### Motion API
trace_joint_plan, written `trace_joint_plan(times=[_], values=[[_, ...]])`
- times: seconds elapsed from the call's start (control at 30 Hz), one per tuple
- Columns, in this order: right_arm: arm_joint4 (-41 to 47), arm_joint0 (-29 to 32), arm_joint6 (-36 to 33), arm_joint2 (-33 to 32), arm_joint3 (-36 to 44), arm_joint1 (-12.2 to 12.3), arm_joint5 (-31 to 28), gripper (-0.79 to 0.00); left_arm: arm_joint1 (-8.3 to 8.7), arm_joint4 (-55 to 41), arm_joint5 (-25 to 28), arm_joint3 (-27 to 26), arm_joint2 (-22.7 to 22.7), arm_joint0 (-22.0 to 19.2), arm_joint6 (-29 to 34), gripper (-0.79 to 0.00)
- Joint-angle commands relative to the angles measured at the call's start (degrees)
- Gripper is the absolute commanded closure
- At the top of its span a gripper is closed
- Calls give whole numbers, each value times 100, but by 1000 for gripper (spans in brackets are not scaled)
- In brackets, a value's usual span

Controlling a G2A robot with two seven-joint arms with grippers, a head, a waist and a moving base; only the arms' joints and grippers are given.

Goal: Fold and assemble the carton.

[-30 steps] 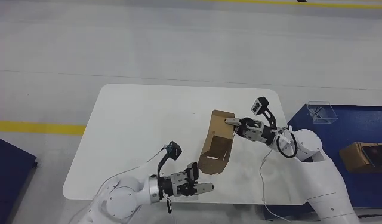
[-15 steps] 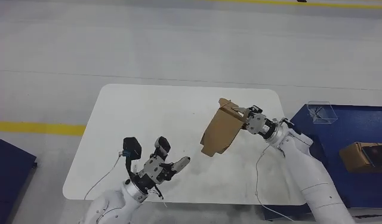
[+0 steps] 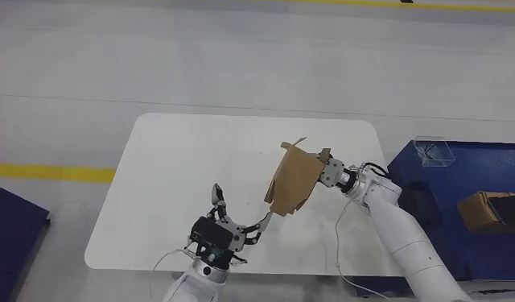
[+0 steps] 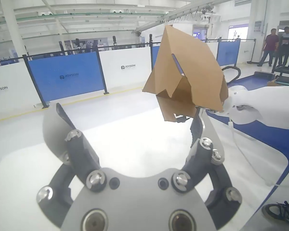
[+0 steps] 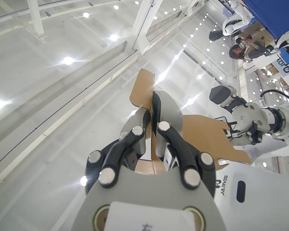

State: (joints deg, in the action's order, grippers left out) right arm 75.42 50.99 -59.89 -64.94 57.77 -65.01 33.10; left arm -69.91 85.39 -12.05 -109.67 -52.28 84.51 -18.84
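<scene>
Tilted carton (image 3: 294, 181) in right tool (image 5: 150, 108)

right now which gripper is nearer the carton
Right. The right gripper is shut on a flap of the carton; the left gripper is open, close by its lower corner.

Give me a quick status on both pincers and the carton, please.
Right pincer shut on carton flap. Left pincer open, near carton's lower edge. Carton tilted above table, flaps loose.

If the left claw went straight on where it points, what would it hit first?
Likely the carton, held up by the right gripper; the open left gripper points at its lower flaps, though it might slip past.
</scene>
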Motion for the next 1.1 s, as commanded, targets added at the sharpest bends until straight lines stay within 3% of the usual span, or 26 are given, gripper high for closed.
trace_joint_plan(times=[0.0, 0.23, 0.33, 0.37, 0.47, 0.57, 0.6, 0.63, 0.77, 0.8, 0.83, 0.87, 1.07], values=[[7, 13, -27, 23, -4, -9, 51, 0, -25, 111, -112, 37, 30, -50, 2, -785], [-35, 91, -78, 97, 95, -39, 134, 0, -110, 431, -199, 116, 194, -172, -17, -785], [-94, 138, -89, 158, 176, -52, 197, 0, -141, 813, -432, 160, 246, -195, -119, -634], [-92, 153, -94, 170, 191, -56, 219, 0, -155, 870, -452, 161, 284, -203, -119, -529], [-152, 172, -64, 197, 229, -63, 238, 0, -191, 1050, -569, 184, 344, -229, -144, -382], [-217, 180, -71, 211, 247, -66, 244, 0, -228, 1143, -649, 227, 379, -257, -69, -308], [-237, 182, -68, 215, 250, -67, 250, 0, -240, 1149, -654, 236, 387, -268, -57, -179], [-254, 181, -72, 215, 253, -68, 247, 0, -251, 1148, -652, 241, 395, -275, -59, 0], [-344, 173, -27, 237, 259, -76, 220, 0, -292, 1181, -740, 278, 383, -303, -148, 0], [-425, 160, -17, 258, 258, -74, 245, -89, -304, 1251, -831, 309, 383, -308, -211, 0], [-425, 160, -17, 258, 258, -74, 245, -474, -316, 1289, -857, 346, 404, -311, -268, 0], [-425, 160, -17, 258, 258, -74, 245, -785, -326, 1352, -915, 378, 403, -324, -323, 0], [-425, 160, -17, 258, 258, -74, 245, -785, -390, 1817, -1285, 527, 474, -314, -491, 0]])
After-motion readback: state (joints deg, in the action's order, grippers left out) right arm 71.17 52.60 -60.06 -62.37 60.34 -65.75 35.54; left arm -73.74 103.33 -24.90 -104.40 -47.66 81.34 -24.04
